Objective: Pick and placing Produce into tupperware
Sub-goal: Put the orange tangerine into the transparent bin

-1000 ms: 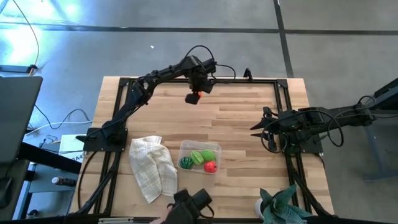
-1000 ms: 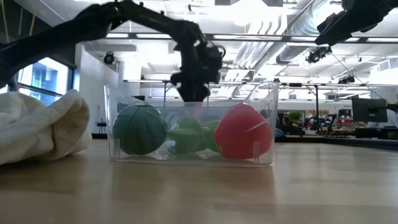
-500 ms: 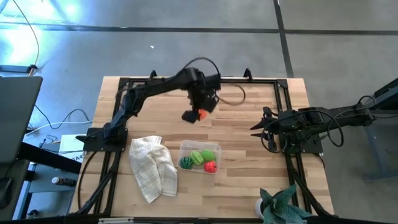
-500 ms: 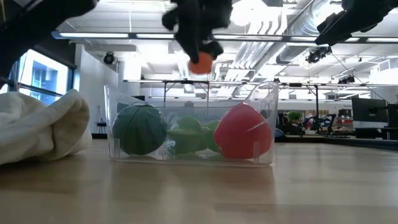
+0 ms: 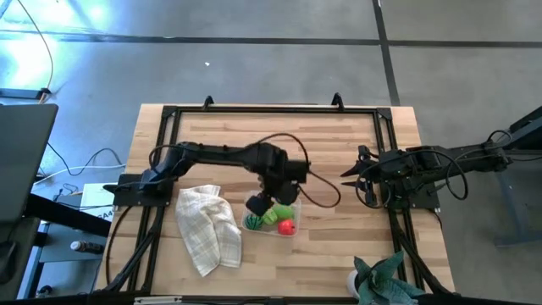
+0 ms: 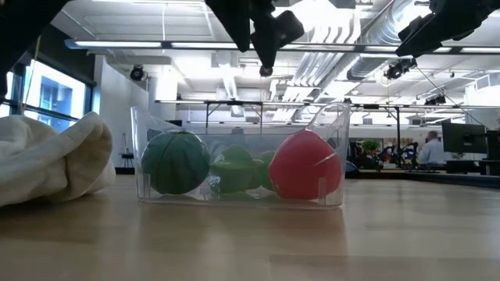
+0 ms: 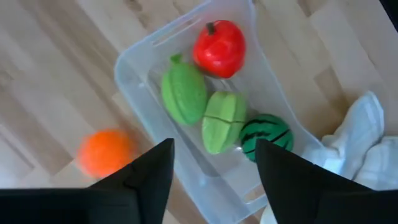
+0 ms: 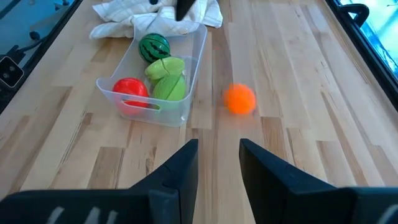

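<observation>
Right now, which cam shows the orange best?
Right wrist view: the orange sits in full view on bare wood beside the tupperware, apart from it. Left wrist view shows it blurred. High and low views don't show it.

Wooden table point(image 5: 339, 161); on it tupperware point(image 5: 273, 215); cloth point(image 5: 207, 229)

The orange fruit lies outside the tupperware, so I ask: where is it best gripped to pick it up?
Probably from straight above, fingers across its widest middle: the orange fruit is round, with no handle, and lies apart from the tupperware, free on every side.
</observation>
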You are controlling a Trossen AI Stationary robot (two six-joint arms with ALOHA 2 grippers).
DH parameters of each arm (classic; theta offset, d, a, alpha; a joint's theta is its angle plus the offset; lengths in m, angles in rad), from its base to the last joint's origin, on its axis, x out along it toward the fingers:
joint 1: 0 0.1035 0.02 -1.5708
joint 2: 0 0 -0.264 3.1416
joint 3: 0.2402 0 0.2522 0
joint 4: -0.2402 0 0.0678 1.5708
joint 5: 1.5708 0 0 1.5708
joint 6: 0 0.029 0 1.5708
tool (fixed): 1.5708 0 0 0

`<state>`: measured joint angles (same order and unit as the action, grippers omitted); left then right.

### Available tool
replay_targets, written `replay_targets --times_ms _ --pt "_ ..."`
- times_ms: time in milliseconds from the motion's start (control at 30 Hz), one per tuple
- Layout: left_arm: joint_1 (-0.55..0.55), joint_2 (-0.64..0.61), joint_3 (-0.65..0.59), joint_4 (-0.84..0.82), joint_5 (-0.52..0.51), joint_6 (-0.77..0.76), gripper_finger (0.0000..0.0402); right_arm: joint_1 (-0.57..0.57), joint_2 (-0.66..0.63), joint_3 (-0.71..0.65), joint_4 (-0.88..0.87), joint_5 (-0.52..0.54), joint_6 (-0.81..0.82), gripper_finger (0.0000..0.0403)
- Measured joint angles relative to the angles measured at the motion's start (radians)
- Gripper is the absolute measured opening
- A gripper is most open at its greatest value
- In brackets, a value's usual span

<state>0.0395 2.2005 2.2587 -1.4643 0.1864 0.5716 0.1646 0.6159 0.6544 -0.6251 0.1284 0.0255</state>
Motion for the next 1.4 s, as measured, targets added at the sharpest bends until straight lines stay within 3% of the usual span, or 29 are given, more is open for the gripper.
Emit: replay_targets --times_ms 167,367,667,1267,1400 --pt "-0.047 0.000 -0.033 0.029 -0.048 -0.001 0.0172 0.000 0.000 0.000 0.000 0.000 0.000 0.0106" --pt "0.007 0.001 -0.076 0.079 -0.307 0.010 0.0141 0.000 0.000 0.000 0.000 0.000 0.000 0.0106" --pt "0.140 0.001 -0.076 0.174 -0.104 0.001 0.0129 0.000 0.000 0.000 0.000 0.000 0.000 0.0106" --pt "0.190 0.002 -0.076 0.202 -0.101 0.047 0.0129 0.000 0.000 0.000 0.000 0.000 0.000 0.0106" --pt "0.189 0.002 -0.076 0.229 -0.175 0.075 0.0129 0.000 0.000 0.000 0.000 0.000 0.000 0.0106"
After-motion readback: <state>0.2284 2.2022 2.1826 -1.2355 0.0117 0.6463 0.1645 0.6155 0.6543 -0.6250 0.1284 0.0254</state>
